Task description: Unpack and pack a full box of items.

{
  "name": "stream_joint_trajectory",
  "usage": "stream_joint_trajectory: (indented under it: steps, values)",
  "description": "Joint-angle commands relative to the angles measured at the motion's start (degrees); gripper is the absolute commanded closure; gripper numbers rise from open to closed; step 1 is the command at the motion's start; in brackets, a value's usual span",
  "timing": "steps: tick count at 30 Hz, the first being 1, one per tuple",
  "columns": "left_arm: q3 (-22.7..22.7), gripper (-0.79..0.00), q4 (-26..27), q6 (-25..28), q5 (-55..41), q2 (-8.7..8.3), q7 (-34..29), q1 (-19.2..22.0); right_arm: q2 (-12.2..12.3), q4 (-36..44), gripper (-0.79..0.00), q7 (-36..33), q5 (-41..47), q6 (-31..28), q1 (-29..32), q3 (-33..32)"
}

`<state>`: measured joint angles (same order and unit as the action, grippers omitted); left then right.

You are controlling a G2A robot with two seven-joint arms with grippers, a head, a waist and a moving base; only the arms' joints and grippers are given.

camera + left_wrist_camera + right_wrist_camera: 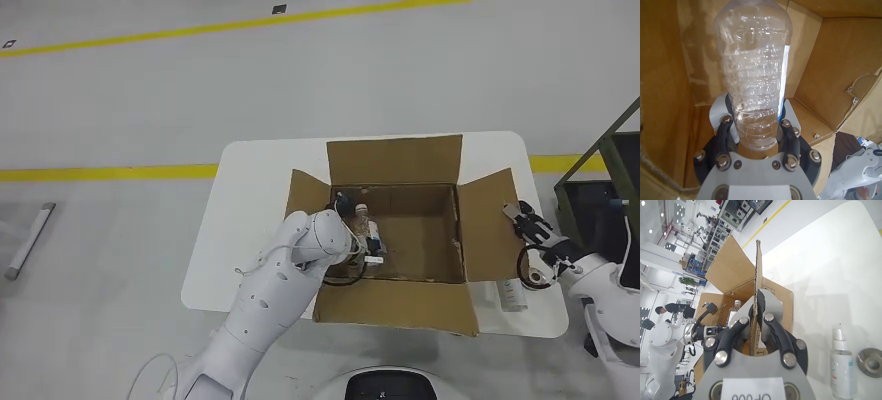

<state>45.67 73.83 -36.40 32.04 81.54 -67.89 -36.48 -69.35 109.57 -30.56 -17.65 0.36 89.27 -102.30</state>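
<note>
Holds a clear plastic water bottle [753,66] in the left gripper [755,113], fingers clenched on either side of its body, a little water pooled at the gripped end. Has it down inside the open cardboard box [400,305], close to the left wall, brown board all round. Pinches the box's right flap [758,266] with the right gripper [758,306], jaws closed on the flap's edge, one finger on each face of the board. Has the box on a white table [250,220], all four flaps folded outward. Has a small spray bottle [840,361] lying on the table just outside the gripped flap, near the box's front right corner, and a round metal disc [869,362] just beside that bottle, not touching it
</note>
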Motion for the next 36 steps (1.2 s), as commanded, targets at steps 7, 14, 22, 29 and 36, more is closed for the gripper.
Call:
stream_joint_trajectory:
  steps: [7, 14, 22, 29, 36]
  values:
    - [-0.9, -0.785, 0.2, -0.6, -0.3, -0.16, 0.6, 0.7, 0.2, 0.1, -0.037, 0.0, -0.2, 0.1, 0.3, 0.1]
    - [0.2, -0.785, 4.9, -0.8, -1.4, -0.48, 0.8, 1.4, 0.5, 1.6, -0.785, 0.1, 0.4, 0.3, -0.2, -0.8]
    - [4.3, -0.785, 16.5, 0.7, 1.1, -2.01, -0.6, 0.9, 2.0, 3.9, -0.785, -2.5, -11.7, -3.1, -0.5, -7.3]
    - [9.0, -0.785, 25.1, 1.1, 3.1, -3.86, -1.1, -1.6, 4.2, 3.8, -0.785, -15.5, -25.9, -17.0, 4.0, -14.7]
    - [11.7, -0.785, 28.9, 3.1, 7.1, -5.60, -3.1, -2.5, 5.2, 3.6, -0.785, -25.5, -28.7, -24.9, 9.6, -15.4]
